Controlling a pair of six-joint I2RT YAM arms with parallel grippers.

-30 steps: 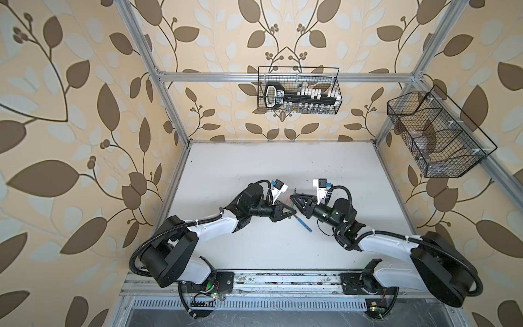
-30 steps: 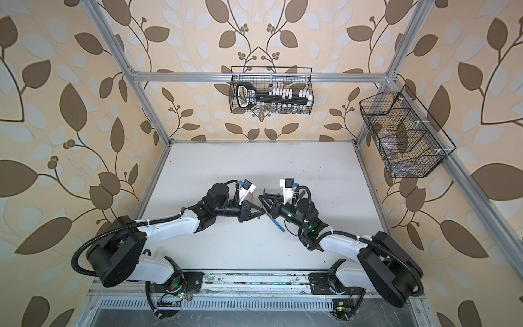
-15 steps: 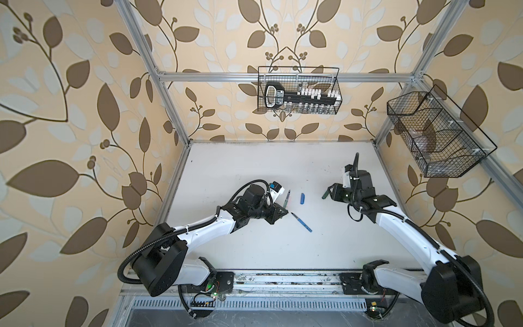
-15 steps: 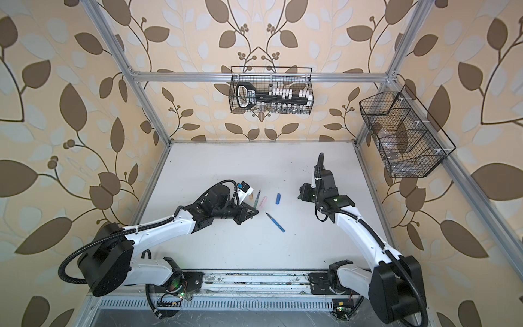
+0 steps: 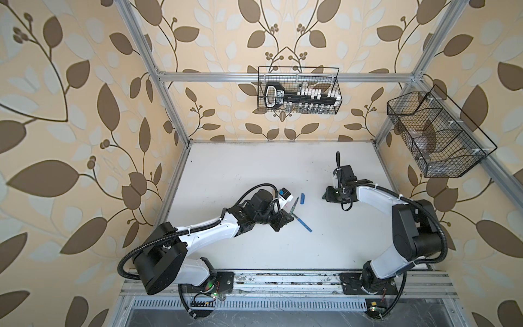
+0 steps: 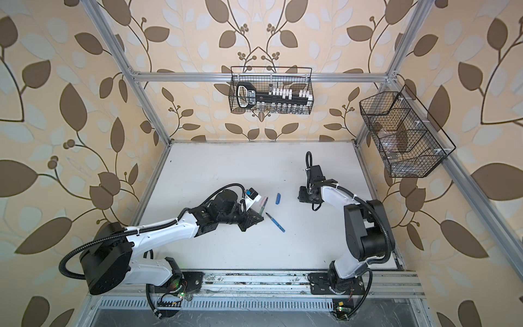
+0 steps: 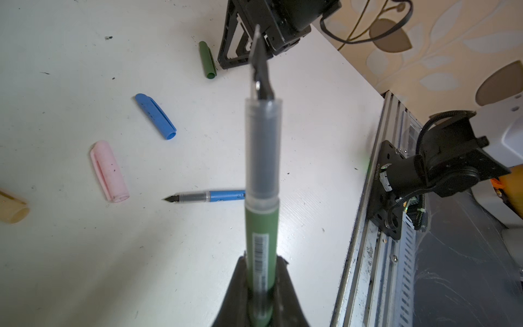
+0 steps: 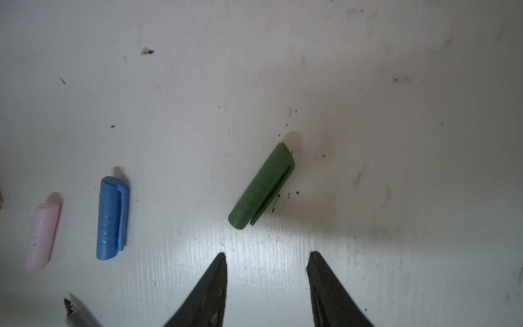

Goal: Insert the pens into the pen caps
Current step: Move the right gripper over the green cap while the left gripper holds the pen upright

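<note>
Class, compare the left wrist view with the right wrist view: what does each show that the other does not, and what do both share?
Only the left wrist view: the barrel of the green pen, clamped in the left end effector, the blue pen lying on the table, and the tan cap at the edge. Only the right wrist view: the full gap between the open, empty jaws of the right end effector, short of the green cap. Both: the jaws of the right end effector, and the green cap, blue cap and pink cap, lying apart on the table.
</note>
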